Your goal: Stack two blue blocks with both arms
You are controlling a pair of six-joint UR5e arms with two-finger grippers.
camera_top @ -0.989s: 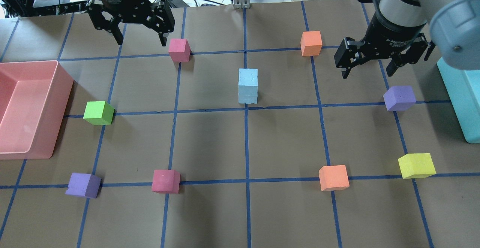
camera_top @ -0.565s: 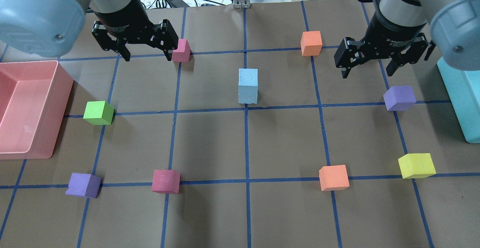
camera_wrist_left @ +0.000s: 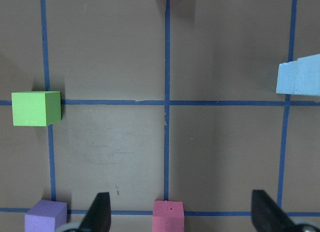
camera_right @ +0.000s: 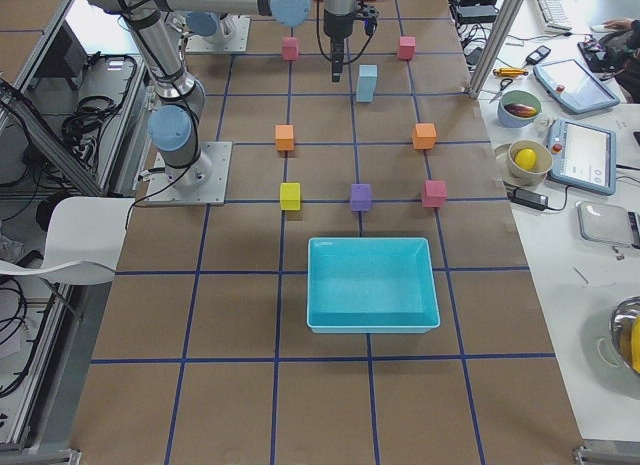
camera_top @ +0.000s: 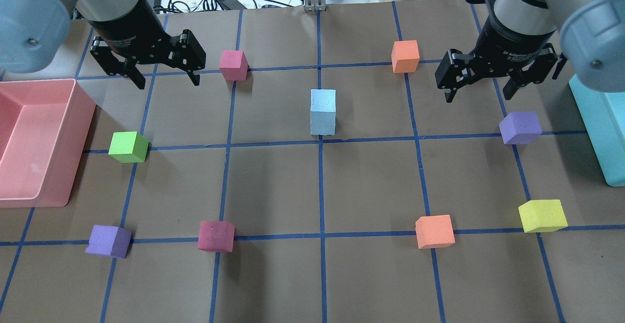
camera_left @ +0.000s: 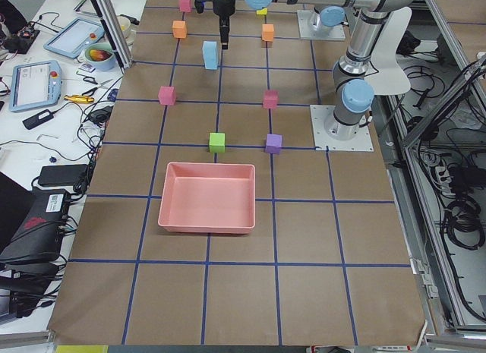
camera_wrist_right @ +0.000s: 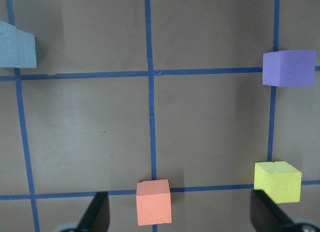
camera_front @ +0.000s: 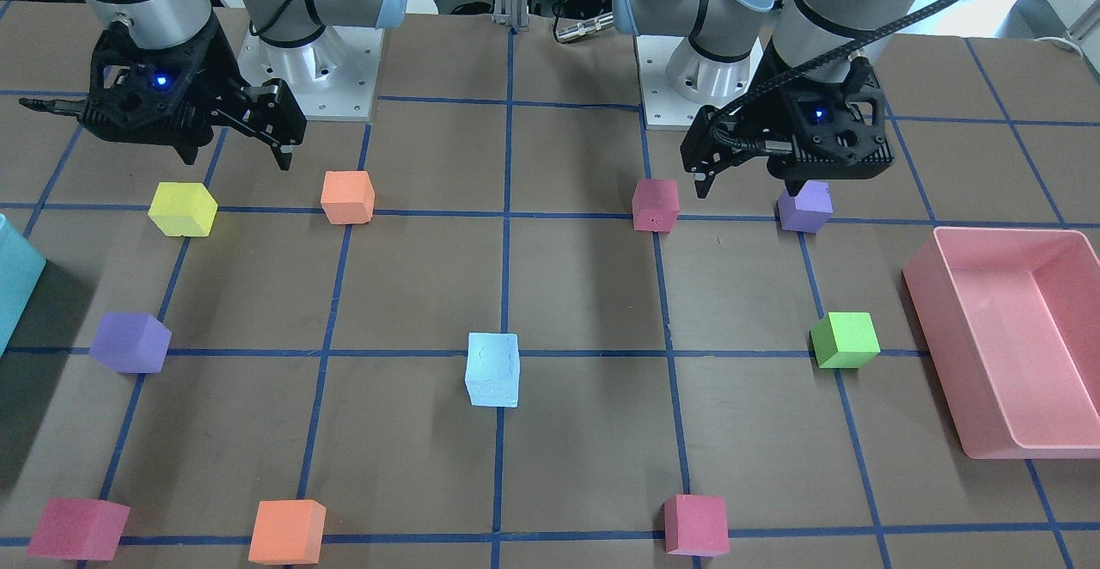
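Note:
The two blue blocks (camera_top: pixel 322 112) stand stacked one on the other at the table's middle, also in the front view (camera_front: pixel 492 369). The stack shows at the right edge of the left wrist view (camera_wrist_left: pixel 300 77) and at the left edge of the right wrist view (camera_wrist_right: pixel 17 47). My left gripper (camera_top: pixel 163 76) is open and empty, above the table left of the stack, near a pink cube (camera_top: pixel 233 64). My right gripper (camera_top: pixel 478 93) is open and empty, to the right of the stack, near an orange cube (camera_top: pixel 405 56).
A pink bin (camera_top: pixel 83 118) stands at the left edge and a teal bin (camera_top: pixel 600 132) at the right. Green (camera_top: pixel 128 147), purple (camera_top: pixel 520 127), yellow (camera_top: pixel 542 215), orange (camera_top: pixel 434 231), pink (camera_top: pixel 216 235) and purple (camera_top: pixel 108 240) cubes lie on the grid.
My left gripper has moved nearer to the robot and to the left, away from the far pink cube. The right gripper and the blue stack have not moved.

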